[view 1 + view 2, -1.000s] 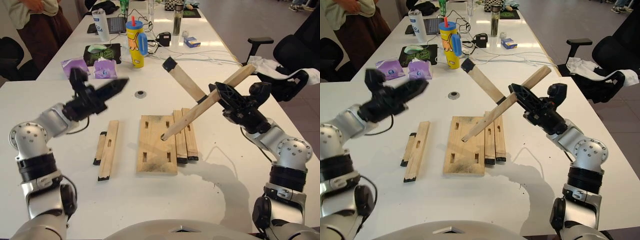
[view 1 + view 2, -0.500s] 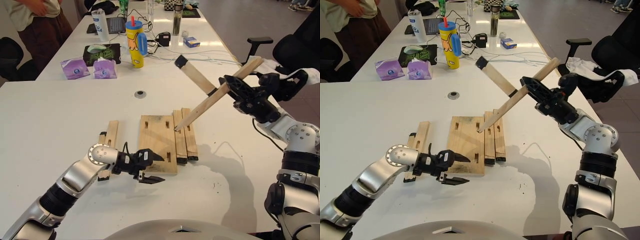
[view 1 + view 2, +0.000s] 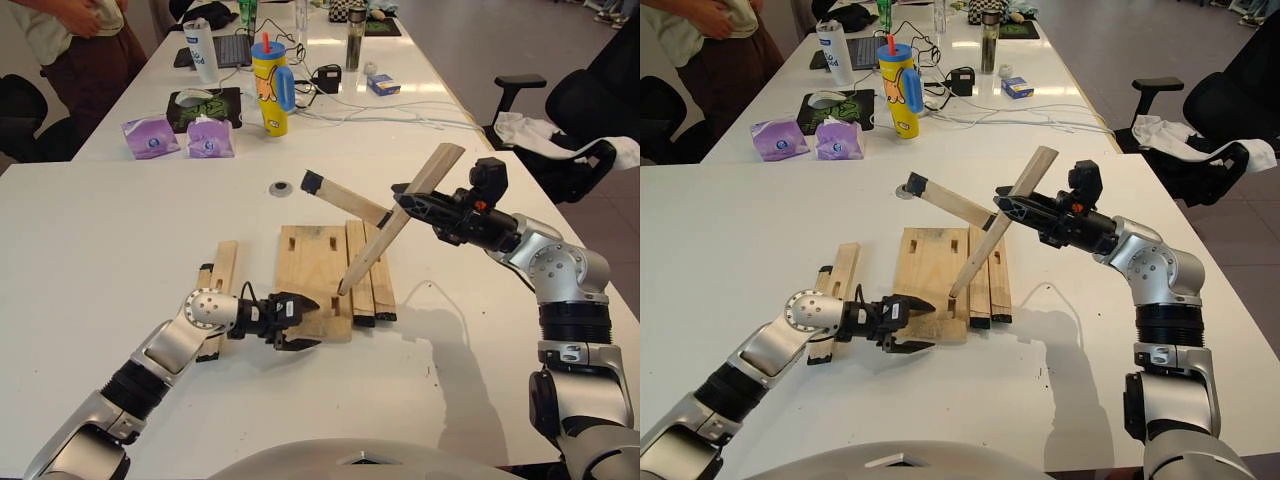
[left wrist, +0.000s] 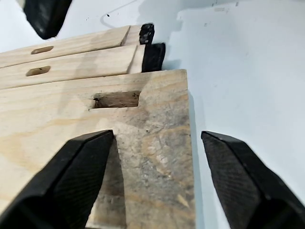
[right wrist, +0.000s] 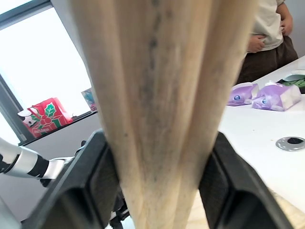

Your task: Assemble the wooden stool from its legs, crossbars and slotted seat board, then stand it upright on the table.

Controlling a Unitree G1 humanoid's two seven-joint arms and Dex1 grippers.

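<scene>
The slotted seat board (image 3: 312,262) lies flat mid-table. My left gripper (image 3: 312,323) rests low at its near left corner, open, one finger (image 4: 81,167) over the board's top and the other (image 4: 243,176) beyond its edge. My right gripper (image 3: 403,207) is shut on a wooden leg (image 3: 383,240) that is joined crosswise to a black-tipped bar (image 3: 340,196). The leg slants down, its lower tip at the board's right edge. In the right wrist view the leg (image 5: 157,95) sits clamped between the two fingers (image 5: 90,186).
Two loose wooden pieces (image 3: 217,290) lie left of the board, and two more (image 3: 370,275) lie along its right side. A grommet (image 3: 281,188), tissue packs (image 3: 150,136) and a yellow cup (image 3: 271,88) stand farther back. An office chair (image 3: 590,110) is at the right.
My left arm came down from a raised pose to the table and closed in on the board's near corner. My right arm turned the leg assembly and lowered it slightly.
</scene>
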